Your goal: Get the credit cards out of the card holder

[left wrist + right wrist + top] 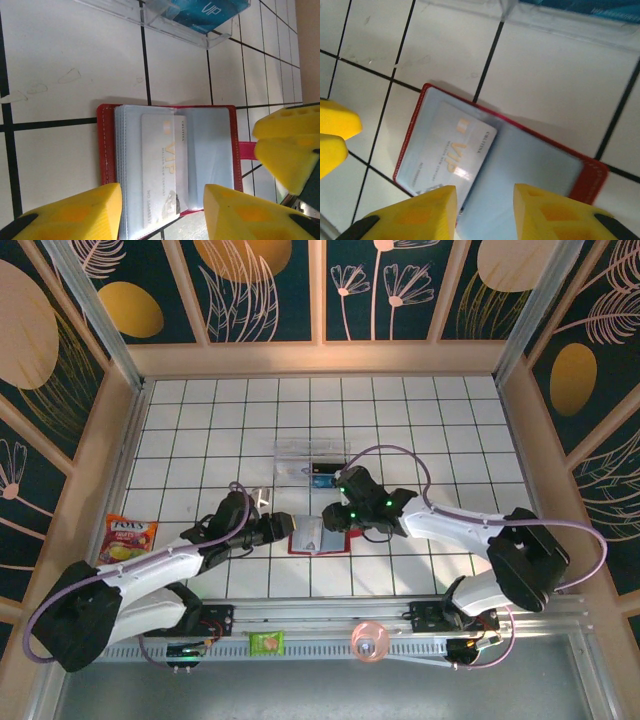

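Observation:
The red card holder [318, 538] lies open on the white tiled table, its grey-blue sleeves facing up [215, 150] [530, 165]. A pale VIP credit card [164, 165] [447, 155] rests askew on the sleeves. My left gripper [285, 530] [162, 215] hovers over the holder's left side, open, with nothing between its fingers. My right gripper [335, 520] [485, 212] stands open over the holder's right part, holding nothing. In each wrist view the other gripper's yellow fingers [290, 145] [332, 135] show at the side.
A clear plastic box [310, 462] [165, 22] holding a blue VIP card [200, 12] stands just beyond the holder. A snack packet [130, 537] lies at the left. A green packet [267, 642] and a pink round thing [369, 640] sit on the front rail.

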